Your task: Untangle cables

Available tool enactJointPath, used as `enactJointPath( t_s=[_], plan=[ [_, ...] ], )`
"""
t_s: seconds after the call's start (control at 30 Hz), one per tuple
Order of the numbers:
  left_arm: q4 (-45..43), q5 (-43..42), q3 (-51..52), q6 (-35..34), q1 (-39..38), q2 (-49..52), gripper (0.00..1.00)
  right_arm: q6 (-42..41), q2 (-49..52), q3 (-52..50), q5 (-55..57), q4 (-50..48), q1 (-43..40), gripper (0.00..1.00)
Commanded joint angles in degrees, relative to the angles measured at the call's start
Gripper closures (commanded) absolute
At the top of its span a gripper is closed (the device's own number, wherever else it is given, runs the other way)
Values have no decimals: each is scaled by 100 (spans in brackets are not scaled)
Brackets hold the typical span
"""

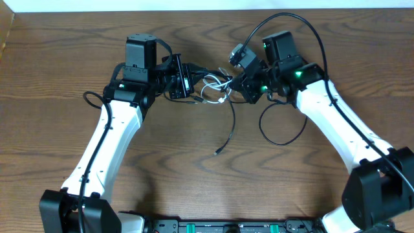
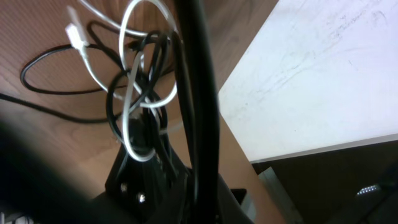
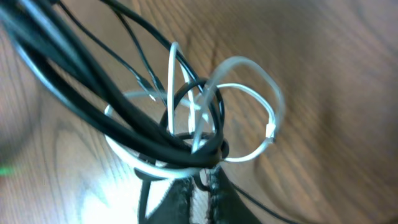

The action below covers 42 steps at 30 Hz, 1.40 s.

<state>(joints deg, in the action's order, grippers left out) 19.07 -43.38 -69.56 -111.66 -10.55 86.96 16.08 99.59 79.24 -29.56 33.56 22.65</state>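
Tangled cables (image 1: 217, 89) — a white cord (image 1: 209, 82) looped through thin black ones — in one clump; one black strand (image 1: 231, 126) trails away, its plug end (image 1: 218, 153) free.

A dark brown wood-grain counter (image 1: 194, 188) fills nearly the whole overhead view, its grain running left to right. A flat white panel (image 1: 194, 5) lies along its far edge, and a paler tan strip (image 1: 5, 32) shows at the far left corner. In the left wrist view the white panel bears faint scratches and meets the counter along a straight edge. Beneath that panel lies dark shadow with a small row of bright dots (image 2: 370, 190). The right wrist view shows the counter blurred.
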Motion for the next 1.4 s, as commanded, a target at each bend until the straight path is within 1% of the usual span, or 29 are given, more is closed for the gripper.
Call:
enactJointPath(
  t_s=[0.0,0.13,0.3,0.47,0.57,0.7,0.8,0.9,0.97,1.0,1.07,1.2,1.27,1.37],
  plan=[
    [-26,-96,-28,-50,22,-7,92,48,170,17,-94,28,61,99],
    [-26,-22,-31,-39,22,-4,93,-140,129,20,-57,63,-39,99],
    [122,522,-28,149,24,-4,93,-518,-68,20,-118,164,-260,99],
    [568,1493,-31,417,22,-4,93,-479,-450,20,-632,358,-474,99],
    [1003,2109,-31,487,22,-4,93,-354,-678,20,-997,398,-570,99],
    [1497,2708,-28,688,22,-4,92,-363,-979,20,-1156,402,-675,99],
    [1810,2782,-31,708,22,-4,93,-380,-1178,20,-1147,398,-741,99],
    [1821,2732,-28,793,22,-4,93,-382,-1244,20,-984,409,-772,99],
    [1792,2546,-31,785,24,-4,93,-380,-1209,20,-907,448,-756,98],
    [1766,2415,-31,745,24,-4,93,-380,-1174,20,-896,468,-743,94],
    [1672,2055,-31,636,24,-4,93,-376,-1084,20,-894,490,-697,78],
    [1152,1110,-31,612,24,-4,93,-162,-848,20,-885,503,-603,55],
    [914,634,-31,487,24,-4,92,-50,-730,20,-866,496,-560,51],
    [671,205,-31,330,22,-4,92,96,-544,20,-828,459,-483,48]
  ],
)
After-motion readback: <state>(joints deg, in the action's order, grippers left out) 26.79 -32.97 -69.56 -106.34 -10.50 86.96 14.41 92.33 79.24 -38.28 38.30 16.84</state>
